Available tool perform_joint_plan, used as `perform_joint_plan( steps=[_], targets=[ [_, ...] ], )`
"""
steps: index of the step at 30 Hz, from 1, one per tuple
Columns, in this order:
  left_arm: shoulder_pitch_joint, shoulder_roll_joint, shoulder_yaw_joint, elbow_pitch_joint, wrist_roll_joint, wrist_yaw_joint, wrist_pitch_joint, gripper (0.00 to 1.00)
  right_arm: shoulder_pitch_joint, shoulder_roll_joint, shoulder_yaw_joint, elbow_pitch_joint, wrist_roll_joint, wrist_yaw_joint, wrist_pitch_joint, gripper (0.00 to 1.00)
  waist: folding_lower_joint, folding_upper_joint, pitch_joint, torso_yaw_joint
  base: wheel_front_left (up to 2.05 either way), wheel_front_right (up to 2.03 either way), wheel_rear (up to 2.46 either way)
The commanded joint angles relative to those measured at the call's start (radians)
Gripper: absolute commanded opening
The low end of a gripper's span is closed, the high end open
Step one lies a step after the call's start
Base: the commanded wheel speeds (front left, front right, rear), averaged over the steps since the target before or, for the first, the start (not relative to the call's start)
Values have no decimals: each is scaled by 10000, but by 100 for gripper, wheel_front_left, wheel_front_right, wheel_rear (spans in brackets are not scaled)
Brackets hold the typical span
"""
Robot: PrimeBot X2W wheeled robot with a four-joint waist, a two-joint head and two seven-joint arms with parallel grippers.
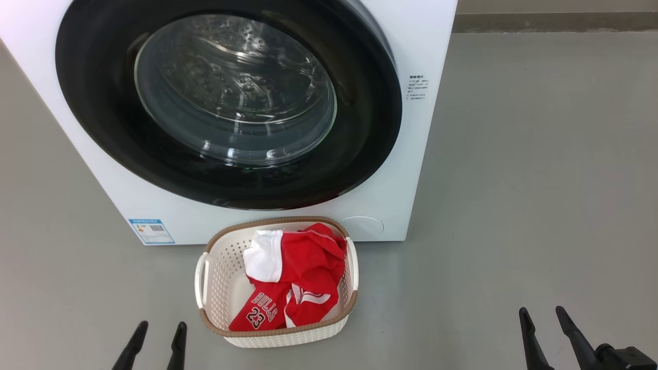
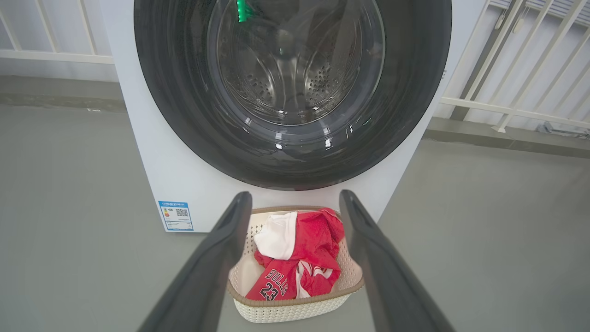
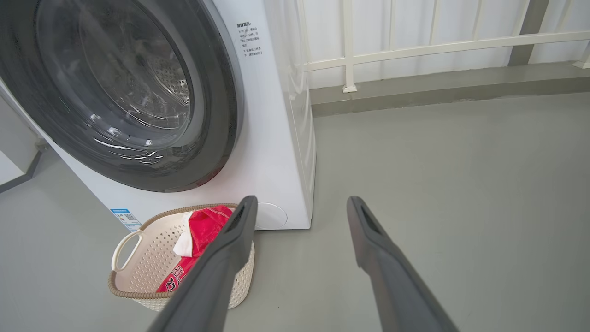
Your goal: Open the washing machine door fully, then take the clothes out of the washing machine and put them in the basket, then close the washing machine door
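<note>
The white washing machine (image 1: 401, 169) stands on the floor with its round black-ringed washing machine door (image 1: 229, 103) closed flat against the front; the steel drum shows through the glass. Red and white clothes (image 1: 293, 277), one printed "BULLS 23", lie in the cream basket (image 1: 216, 288) on the floor just in front of the machine. My left gripper (image 1: 158, 325) is open, low at the left, beside the basket's near left corner. Well off to the right over bare floor, my right gripper (image 1: 541, 310) is open too. In the left wrist view, the left gripper (image 2: 295, 196) frames the clothes (image 2: 299, 249) in the basket (image 2: 295, 311).
Grey floor (image 1: 540, 180) spreads wide to the right of the machine. A low kerb and white railing (image 3: 415, 50) run behind. A blue sticker (image 1: 151, 231) marks the machine's lower left corner, and a round white cap (image 1: 362, 226) its lower right.
</note>
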Motion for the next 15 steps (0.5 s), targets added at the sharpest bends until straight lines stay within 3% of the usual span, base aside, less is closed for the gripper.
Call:
perform_joint_plan(
  steps=[1,9,10,15],
  targets=[
    [-206,115,432,-243,75,-52,-120,100,-170,-143,205,-268,-28,-9,-36,100,0,0,18,-19,0,0,0],
    [-198,100,485,-239,-72,-52,-120,100,-254,-143,270,-306,-7,-9,-36,100,0,0,31,-47,0,0,0],
    [-1,-45,107,36,-47,4,6,0,3,11,16,-6,3,0,-2,0,0,0,33,-50,0,0,0],
    [5,-373,-21,548,-119,17,51,0,59,155,30,521,80,0,46,0,0,0,34,-55,0,0,0]
  ],
)
